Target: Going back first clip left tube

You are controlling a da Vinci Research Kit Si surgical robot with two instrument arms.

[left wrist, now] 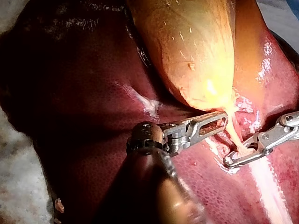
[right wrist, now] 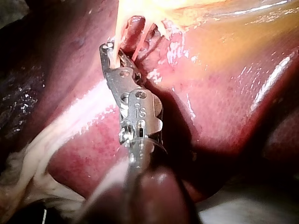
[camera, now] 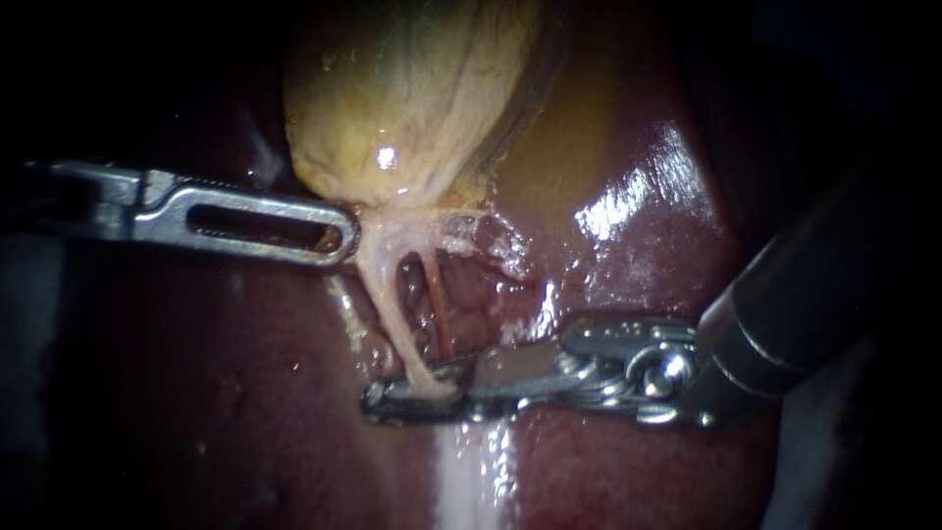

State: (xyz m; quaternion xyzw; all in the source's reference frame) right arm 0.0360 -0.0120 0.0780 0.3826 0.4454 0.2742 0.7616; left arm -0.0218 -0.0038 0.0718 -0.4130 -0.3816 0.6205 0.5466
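Dark red liver (camera: 638,265) filled the background, wet and shiny under the light. On it lay the yellow gallbladder (camera: 402,88), its narrow end pointing down in the endoscope view. My left instrument (camera: 343,234) reached in level, its slotted jaws pinching the gallbladder at its neck. My right instrument (camera: 381,399) lay lower, its jaws pressed onto the left tube (camera: 391,309) at its lower end. That pale tube ran taut from the neck into those jaws. Just beside it ran a thin red tube (camera: 439,319).
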